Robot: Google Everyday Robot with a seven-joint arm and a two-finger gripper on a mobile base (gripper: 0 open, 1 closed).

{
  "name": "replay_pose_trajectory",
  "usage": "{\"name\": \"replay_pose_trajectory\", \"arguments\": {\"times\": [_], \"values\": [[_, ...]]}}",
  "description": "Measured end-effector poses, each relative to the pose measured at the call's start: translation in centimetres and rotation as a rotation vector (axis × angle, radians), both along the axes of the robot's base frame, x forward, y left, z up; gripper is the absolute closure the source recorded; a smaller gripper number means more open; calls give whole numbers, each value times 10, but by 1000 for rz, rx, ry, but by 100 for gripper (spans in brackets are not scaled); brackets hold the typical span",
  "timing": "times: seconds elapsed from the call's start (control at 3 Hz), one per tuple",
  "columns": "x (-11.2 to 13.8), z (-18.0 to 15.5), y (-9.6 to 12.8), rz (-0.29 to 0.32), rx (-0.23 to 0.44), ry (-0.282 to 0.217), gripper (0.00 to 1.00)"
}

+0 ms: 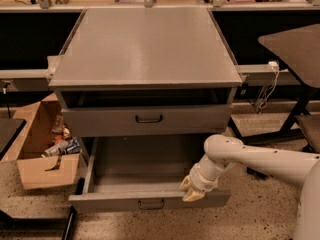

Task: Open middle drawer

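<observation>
My 1 arm (265,159) enters from the lower right, a thick white limb running leftward and slightly upward. It bends at a rounded white joint (222,149), and from there the last link drops down and to the left. The wrist (205,174) is a short, ribbed white section tilted the same way. At its end my gripper (190,191), pale yellow, points down and left. It sits low, below and forward of the front edge of the cabinet top (145,59), nearer that top's front right corner than its front left. My white body shell (307,209) fills the lower right corner.
</observation>
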State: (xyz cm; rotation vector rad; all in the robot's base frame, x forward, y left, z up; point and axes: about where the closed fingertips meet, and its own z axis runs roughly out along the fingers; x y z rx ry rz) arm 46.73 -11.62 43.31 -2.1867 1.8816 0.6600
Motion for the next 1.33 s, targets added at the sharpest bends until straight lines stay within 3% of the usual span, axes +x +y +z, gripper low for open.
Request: {"name": "replay_pose_trajectory", "arguments": {"times": [1.0, 1.33], "values": [[0, 1, 0, 0, 0, 0, 6], [0, 1, 0, 0, 0, 0, 0]]}}
